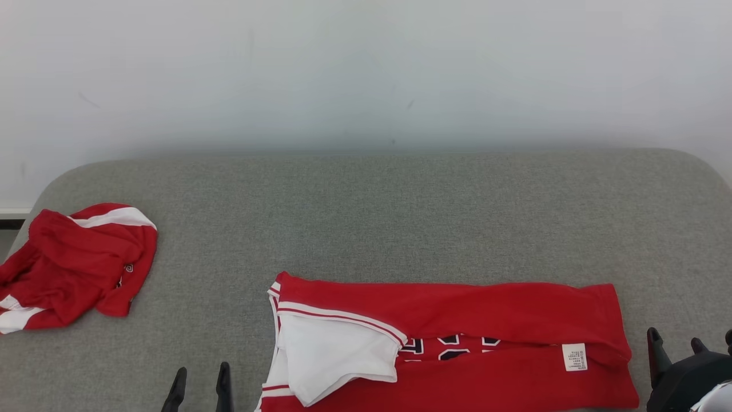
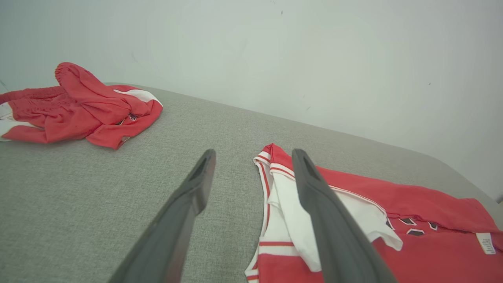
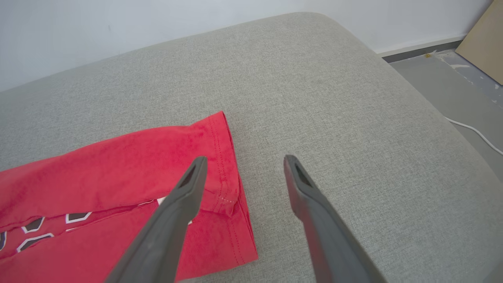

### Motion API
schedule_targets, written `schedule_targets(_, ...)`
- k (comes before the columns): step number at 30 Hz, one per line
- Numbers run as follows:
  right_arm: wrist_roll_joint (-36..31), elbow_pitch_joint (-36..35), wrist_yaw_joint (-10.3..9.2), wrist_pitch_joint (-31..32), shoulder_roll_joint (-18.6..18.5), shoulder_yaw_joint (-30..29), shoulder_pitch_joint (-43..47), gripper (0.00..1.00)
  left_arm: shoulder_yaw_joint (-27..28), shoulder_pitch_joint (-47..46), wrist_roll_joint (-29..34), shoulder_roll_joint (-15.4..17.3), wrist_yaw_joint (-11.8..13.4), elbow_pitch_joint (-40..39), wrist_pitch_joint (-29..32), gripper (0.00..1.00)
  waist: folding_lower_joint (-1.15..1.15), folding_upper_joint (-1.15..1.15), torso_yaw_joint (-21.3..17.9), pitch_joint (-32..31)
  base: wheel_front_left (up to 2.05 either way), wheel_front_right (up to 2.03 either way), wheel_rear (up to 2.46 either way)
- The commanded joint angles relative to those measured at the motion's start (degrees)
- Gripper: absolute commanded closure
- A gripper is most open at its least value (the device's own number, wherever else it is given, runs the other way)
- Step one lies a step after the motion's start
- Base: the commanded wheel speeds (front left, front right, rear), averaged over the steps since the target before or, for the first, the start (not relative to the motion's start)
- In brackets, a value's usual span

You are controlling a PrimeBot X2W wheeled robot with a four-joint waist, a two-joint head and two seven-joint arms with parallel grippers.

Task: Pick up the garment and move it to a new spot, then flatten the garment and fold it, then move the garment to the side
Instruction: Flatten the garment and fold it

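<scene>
Red jersey lies folded lengthwise on the grey worktop, near its front edge. My left gripper hangs released beside its collar end, and my right gripper is released beside its hem. Neither grasps anything.

Red-and-white garment, grey table

Crumpled red shorts on grey cushion

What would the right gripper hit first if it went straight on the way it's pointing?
Most likely the bare grey cushion just beside the jersey: the open right gripper points down at it. One finger might graze the hem; depth is unclear.
</scene>
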Motion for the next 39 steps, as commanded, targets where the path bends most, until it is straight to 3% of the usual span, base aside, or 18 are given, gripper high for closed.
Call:
schedule_targets(1, -0.21, -0.09, -0.14, 0.26, 0.26, -0.11, -0.33, 0.0, 0.5, 0.49, 0.81, -0.23, -0.36, 0.15, -0.15, 0.0, 0.0, 0.0, -0.18, -0.04, 0.0, 0.0, 0.0)
schedule_targets(12, 2.05, 2.59, -0.14, 1.71, 0.62, -0.79, -2.02, 0.0, 1.5, 1.24, 2.41, -0.76, -0.94, -0.62, -0.15, 0.0, 0.0, 0.0, -0.01, -0.11, 0.0, 0.0, 0.0)
schedule_targets(22, 5.52, 9.67, -0.14, 10.54, -0.01, -0.2, -7.06, 0.0, 1.83, 1.34, 3.37, -0.7, -0.87, -3.19, -0.16, 0.0, 0.0, 0.0, 1.63, 1.18, 0.0, 0.0, 0.0)
schedule_targets(29, 2.53, 13.44, -0.14, 14.17, -2.72, -0.91, -10.8, 0.0, 3.82, 0.21, 7.67, -0.65, -0.88, -2.97, -0.16, 0.0, 0.0, 0.0, 3.26, 4.29, 0.0, 0.0, 0.0)
schedule_targets(39, -1.57, 15.46, -0.14, 19.02, -2.06, -4.83, -13.97, 0.0, 3.86, -1.95, 6.86, -0.85, -0.89, -1.76, -0.16, 0.0, 0.0, 0.0, 5.16, 8.32, 0.0, 0.0, 0.0)
